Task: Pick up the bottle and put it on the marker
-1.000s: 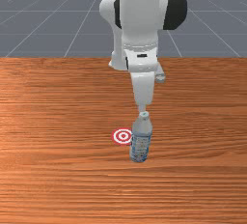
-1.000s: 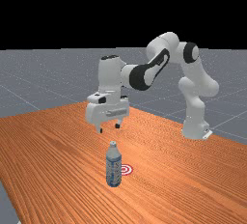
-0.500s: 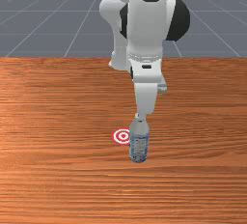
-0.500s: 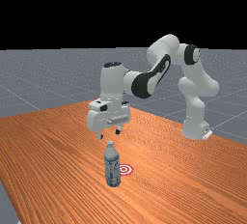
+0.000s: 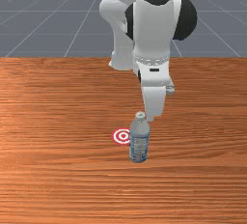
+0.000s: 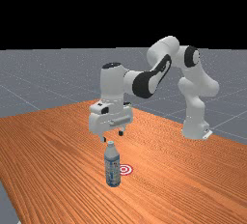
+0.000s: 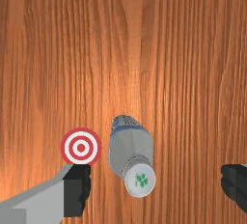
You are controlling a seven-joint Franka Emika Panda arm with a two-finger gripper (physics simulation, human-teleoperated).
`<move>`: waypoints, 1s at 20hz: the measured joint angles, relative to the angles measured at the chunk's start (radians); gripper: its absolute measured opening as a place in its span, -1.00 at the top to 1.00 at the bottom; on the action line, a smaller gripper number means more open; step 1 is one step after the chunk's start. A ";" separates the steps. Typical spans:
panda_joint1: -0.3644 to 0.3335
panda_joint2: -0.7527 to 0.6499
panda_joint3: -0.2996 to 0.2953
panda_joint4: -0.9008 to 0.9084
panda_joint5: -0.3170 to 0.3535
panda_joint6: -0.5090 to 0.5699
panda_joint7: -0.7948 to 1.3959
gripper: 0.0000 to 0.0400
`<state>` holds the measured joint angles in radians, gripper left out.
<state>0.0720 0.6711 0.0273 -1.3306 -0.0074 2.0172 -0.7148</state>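
Bottle (image 6: 113,167) near upright, cap (image 7: 140,180) up, long axis approx. vert., below tool (image 6: 112,136); tool's fingers wide apart.

A simulated robot workspace: a Franka Emika Panda arm (image 6: 142,84) at a wood-grained table (image 6: 193,184), a grey floor (image 6: 38,78) ruled with pale grid lines, and a flat black background (image 6: 96,10) above the horizon.

bottle label (image 5: 139,146), print not readable
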 joint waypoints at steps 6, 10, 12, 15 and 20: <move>0.002 -0.079 0.002 -0.136 0.001 0.059 0.003 -1.00; 0.016 -0.103 -0.011 -0.181 -0.028 0.100 0.022 -1.00; 0.019 -0.097 -0.014 -0.185 -0.033 0.111 0.026 -1.00; 0.010 -0.098 -0.004 -0.210 -0.014 0.149 0.012 -1.00; 0.008 -0.044 -0.001 -0.128 -0.009 0.059 0.008 -1.00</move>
<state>0.0800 0.6268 0.0258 -1.4584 -0.0159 2.0761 -0.7072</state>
